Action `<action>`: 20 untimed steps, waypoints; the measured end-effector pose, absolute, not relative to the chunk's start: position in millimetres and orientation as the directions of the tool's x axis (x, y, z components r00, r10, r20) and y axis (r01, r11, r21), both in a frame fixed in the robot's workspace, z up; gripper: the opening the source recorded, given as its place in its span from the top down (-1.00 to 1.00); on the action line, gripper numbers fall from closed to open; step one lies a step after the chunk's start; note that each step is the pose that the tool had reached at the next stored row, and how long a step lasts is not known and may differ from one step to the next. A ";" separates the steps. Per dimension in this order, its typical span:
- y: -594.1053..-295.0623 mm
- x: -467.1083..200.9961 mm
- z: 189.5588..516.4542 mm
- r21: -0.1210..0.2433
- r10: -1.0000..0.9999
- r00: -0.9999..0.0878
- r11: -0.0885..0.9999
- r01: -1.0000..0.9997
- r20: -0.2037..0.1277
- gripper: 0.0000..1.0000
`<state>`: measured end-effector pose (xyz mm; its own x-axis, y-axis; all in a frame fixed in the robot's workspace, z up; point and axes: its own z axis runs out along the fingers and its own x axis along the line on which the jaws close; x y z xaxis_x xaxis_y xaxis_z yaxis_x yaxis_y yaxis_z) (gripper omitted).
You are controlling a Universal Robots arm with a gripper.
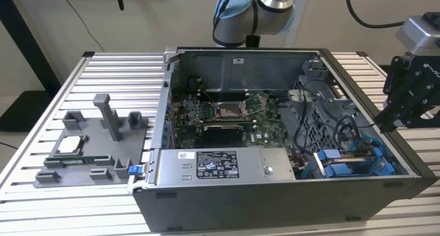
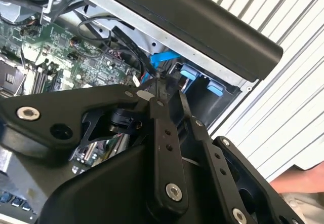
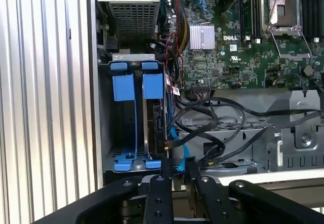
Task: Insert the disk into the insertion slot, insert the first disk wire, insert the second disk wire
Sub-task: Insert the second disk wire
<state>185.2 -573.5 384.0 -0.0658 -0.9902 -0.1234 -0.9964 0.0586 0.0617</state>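
Disk (image 3: 153, 89) sits in the insertion slot (image 3: 106, 133) — on edge in its blue carrier, inside the grey cage at a corner of the case (image 1: 275, 210); a second blue carrier (image 3: 123, 87) stands just beside it in the same cage. A blue cable (image 3: 174, 150) runs alongside the disk's dark edge; black wires (image 3: 212, 122) loop just beyond it; whether any wire is plugged into the disk can't be told. Gripper (image 3: 178, 167) is right at the cage's end, tips close to the blue cable; its fingers (image 2: 164, 127) are drawn together to a point — closed, though whether something thin is pinched between them isn't clear. In the exterior view the gripper hangs over the case wall on the exterior view's right, above the blue carriers. Further out: motherboard (image 3: 228, 57) with an open processor socket (image 3: 281, 6); silver power-supply box (image 1: 220, 166) along the wall nearest the exterior camera; case on a slatted metal table (image 1: 117, 76); on the exterior view's left a grey fixture tray (image 1: 75, 169) holds a processor chip (image 1: 71, 144) and a memory stick (image 1: 79, 159).
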 end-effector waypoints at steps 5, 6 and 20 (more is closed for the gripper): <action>-573.5 186.4 382.3 0.054 -0.990 -0.060 0.054 -0.997 -0.128 -1.00; -573.5 186.5 382.0 0.052 -0.990 -0.059 0.053 -0.997 -0.128 -1.00; -575.9 187.0 381.7 0.034 -0.990 -0.049 0.045 -0.998 -0.130 -1.00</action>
<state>187.0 -575.9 381.7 -0.0485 -0.9904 -0.1297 -0.9984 0.0445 0.0338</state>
